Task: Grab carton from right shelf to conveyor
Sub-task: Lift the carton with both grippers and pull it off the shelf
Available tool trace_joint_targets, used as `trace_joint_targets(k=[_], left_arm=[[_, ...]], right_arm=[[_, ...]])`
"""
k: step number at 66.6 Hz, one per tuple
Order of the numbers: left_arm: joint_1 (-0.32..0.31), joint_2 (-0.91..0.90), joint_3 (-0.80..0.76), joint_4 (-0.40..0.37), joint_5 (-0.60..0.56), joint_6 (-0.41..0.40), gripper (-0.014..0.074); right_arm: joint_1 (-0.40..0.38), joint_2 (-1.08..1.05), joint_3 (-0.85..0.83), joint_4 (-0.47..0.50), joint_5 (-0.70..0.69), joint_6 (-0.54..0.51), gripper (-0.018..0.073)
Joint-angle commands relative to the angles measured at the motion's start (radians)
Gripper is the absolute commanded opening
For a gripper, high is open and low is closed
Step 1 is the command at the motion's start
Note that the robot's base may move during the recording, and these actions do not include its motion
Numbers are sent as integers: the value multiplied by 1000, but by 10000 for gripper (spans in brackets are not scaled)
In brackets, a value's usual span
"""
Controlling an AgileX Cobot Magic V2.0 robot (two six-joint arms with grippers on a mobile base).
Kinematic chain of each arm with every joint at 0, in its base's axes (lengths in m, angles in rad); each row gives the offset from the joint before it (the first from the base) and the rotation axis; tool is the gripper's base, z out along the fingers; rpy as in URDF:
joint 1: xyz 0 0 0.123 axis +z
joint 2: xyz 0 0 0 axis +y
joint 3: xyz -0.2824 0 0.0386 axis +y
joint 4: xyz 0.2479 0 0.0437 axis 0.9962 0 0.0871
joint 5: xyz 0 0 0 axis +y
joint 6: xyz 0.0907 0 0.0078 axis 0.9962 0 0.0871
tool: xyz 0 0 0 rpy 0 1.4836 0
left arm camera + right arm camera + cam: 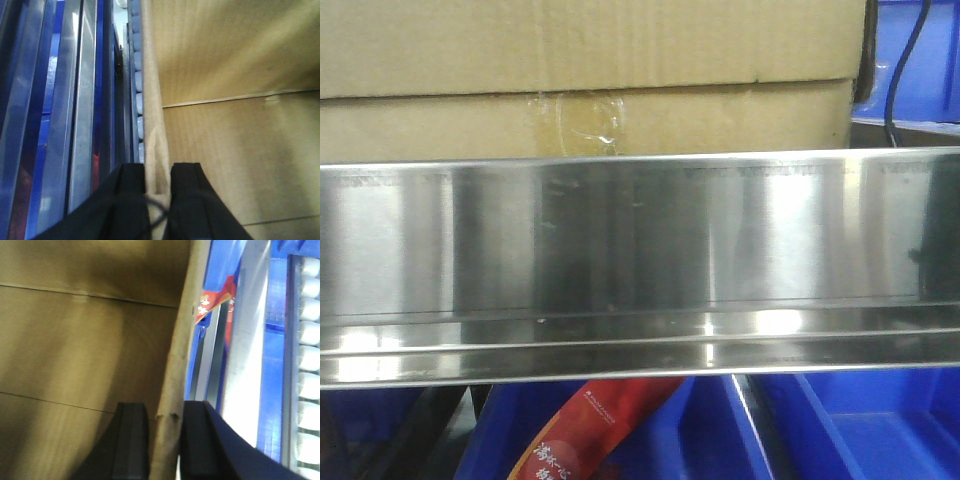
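The brown carton [590, 60] stands behind the tall shiny front lip of the right shelf [640, 240], with clear tape on its front face. In the left wrist view my left gripper [159, 187] is shut on the carton's upright wall edge [152, 100], one black finger on each side; the carton's inner face [240, 75] fills the right. In the right wrist view my right gripper [166, 440] clamps the other wall edge [180, 340] the same way, with the inner face [85, 340] to its left. The conveyor is out of view.
Blue plastic bins [850, 430] sit under the shelf, and one holds a red packet [590, 425]. Another blue bin and a black cable [905, 60] are at the upper right. Roller rows [309, 340] and steel rails [82, 100] run beside the carton.
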Motion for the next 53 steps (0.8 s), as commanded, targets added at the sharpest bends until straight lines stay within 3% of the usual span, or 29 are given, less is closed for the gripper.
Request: trace_joint_targets(k=[1,14,38,53], left_arm=[[2,-4,-4,-44,1,-1,-20],[-18,-71,-6,-53,1,-1,-20],[-139,-215,-6,-49,1,-25,-20],[-248,-275,59,46,1,-63,-20]], right_arm=[[-3,-24,-5,-14,-16,4,-67],[-3,-107,-5,-49,-16,6,-67],[-3,-306,37,-64,-16,6,-67],[-3,-475,225,-87,-16,6,-67]])
